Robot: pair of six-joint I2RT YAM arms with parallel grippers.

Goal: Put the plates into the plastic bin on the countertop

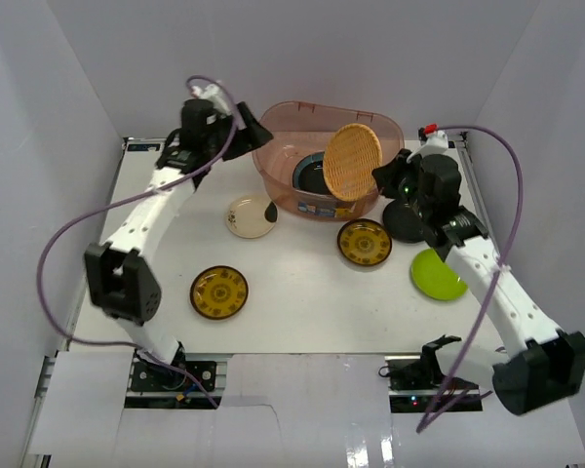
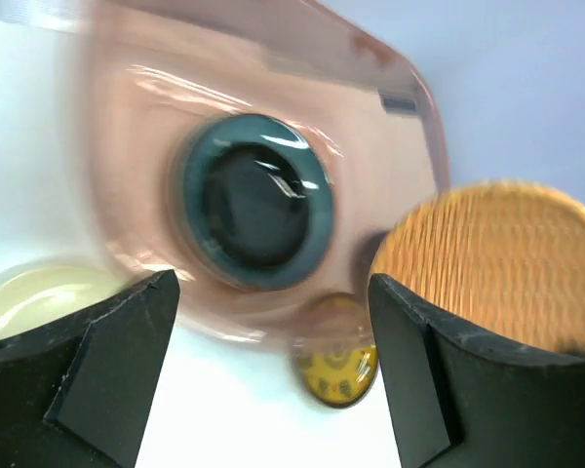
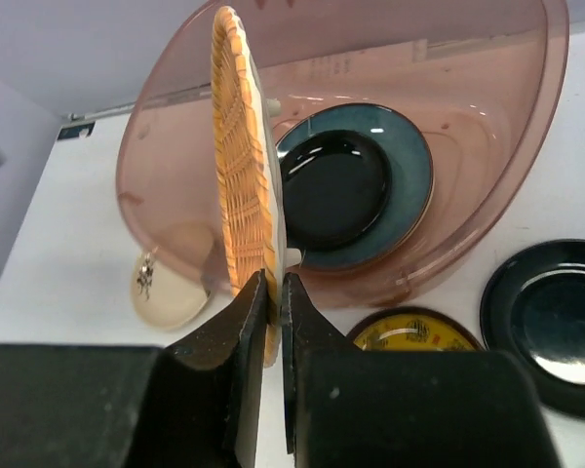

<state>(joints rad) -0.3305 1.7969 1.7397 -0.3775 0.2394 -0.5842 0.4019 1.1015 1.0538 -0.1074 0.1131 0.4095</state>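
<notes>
The white surface (image 1: 302,292) carries the translucent pinkish plastic bin (image 1: 278,185) at the middle of its far edge. The left hand (image 1: 249,132) hangs by the bin's left rim, toward the far-left corner, released: its fingers (image 2: 97,361) stand wide with nothing between them. The right hand (image 3: 275,283) is clenched on the right edge of the wicker plate (image 1: 352,161), which stands upright on edge at the bin's near-right rim; I cannot tell whether it touches the rim.

Inside the bin lies a grey-blue plate (image 3: 409,166) with a black dish (image 3: 331,185) resting in it. A black plate (image 1: 408,222) sits toward the right edge, partly under the right arm. The lime green plate (image 1: 437,276) lies nearer the right edge. One brown yellow-patterned plate (image 1: 364,242) sits just before the bin. The second brown plate (image 1: 219,292) lies toward the near-left. The cream plate (image 1: 251,216) rests beside the bin's near-left wall.
</notes>
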